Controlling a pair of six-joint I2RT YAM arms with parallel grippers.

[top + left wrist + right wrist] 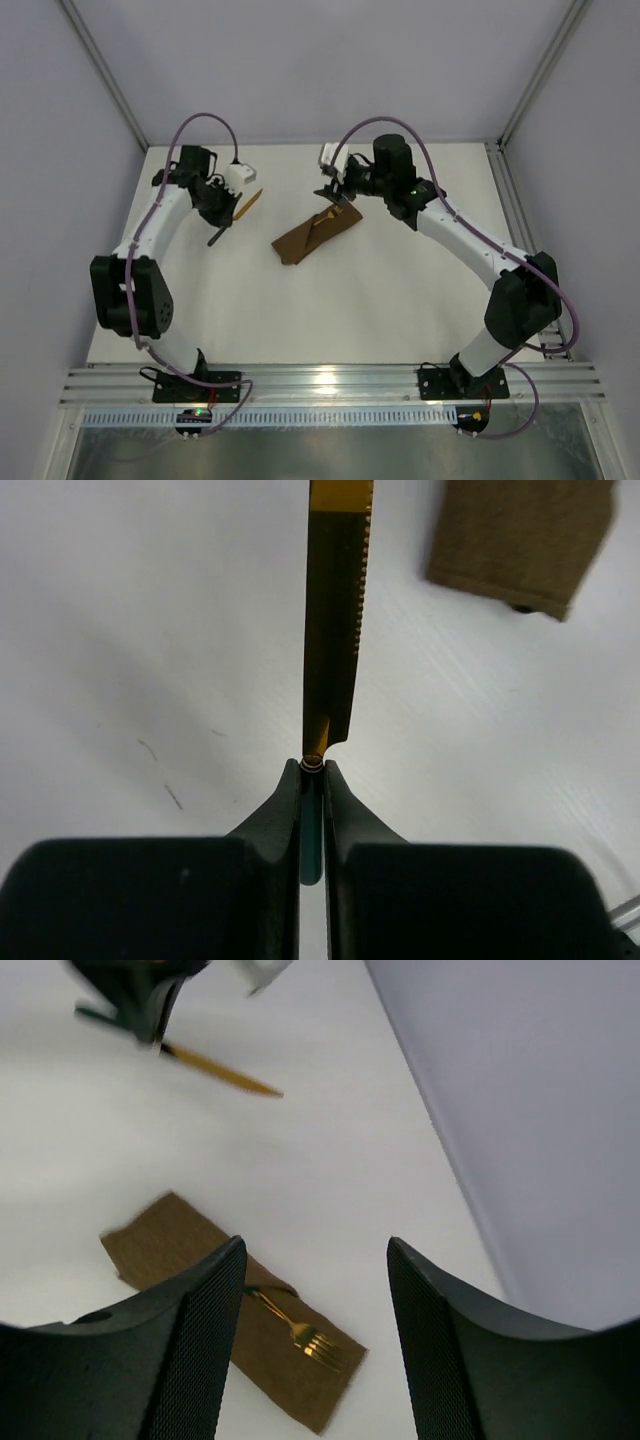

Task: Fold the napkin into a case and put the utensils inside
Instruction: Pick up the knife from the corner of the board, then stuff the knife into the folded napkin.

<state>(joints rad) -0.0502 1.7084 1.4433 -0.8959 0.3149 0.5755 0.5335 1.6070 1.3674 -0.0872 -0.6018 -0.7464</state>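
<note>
left gripper [313, 770] clamped on knife [338, 610] at handle end, blade pointing up frame, case [520, 540] upper right: likely lined up to slide in. fork [300, 1335] head lies on case, bottom centre. right gripper [315, 1250] spread, empty, above case, perhaps to steady it.

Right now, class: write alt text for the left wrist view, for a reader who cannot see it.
The left hand is shut on a gold serrated knife, blade pointing away over the white table. The folded brown napkin lies at top right.
</note>
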